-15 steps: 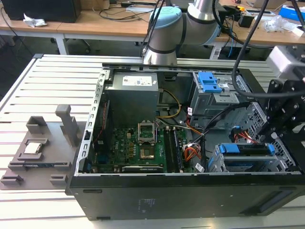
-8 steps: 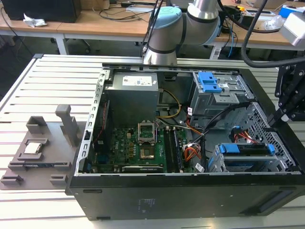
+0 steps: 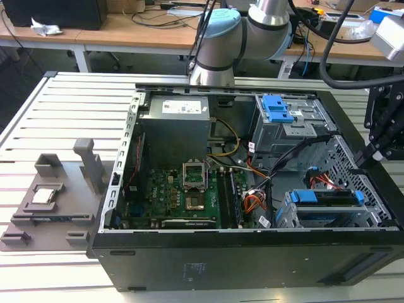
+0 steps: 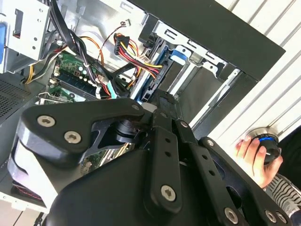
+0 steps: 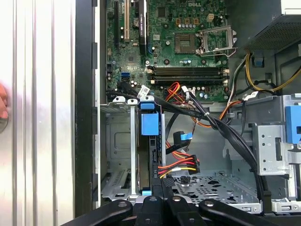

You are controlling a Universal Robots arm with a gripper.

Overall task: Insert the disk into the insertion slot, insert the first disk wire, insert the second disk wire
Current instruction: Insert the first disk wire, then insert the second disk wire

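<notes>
Open computer case (image 3: 252, 265) lies on its side on a slatted table (image 3: 63, 113).

Disk (image 3: 325, 197): sits in its blue frame inside the slot (image 3: 285, 219), the low silver cage at the case corner nearest the exterior view's right. In the first wrist view it shows edge-on, blue tab on top, flush between the cage walls.

Gripper (image 4: 163, 100): hangs just above the rear edge of the disk, over the perforated case floor. Spread or pressed together: pressed together.

Wires: 1 red, yellow and black bundle (image 5: 178, 165) reaches the disk's rear edge and touches it; whether it is seated I cannot tell. 1 blue plug (image 5: 186, 136) on a black cable hangs free just beside the disk, apart from it.

Circuit board (image 3: 183, 196) and a taller cage with a blue latch (image 3: 278, 110) lie further inside.

Person's hand (image 4: 254, 153) rests on a round knob (image 4: 268, 143) on the table, outside the case wall.
</notes>
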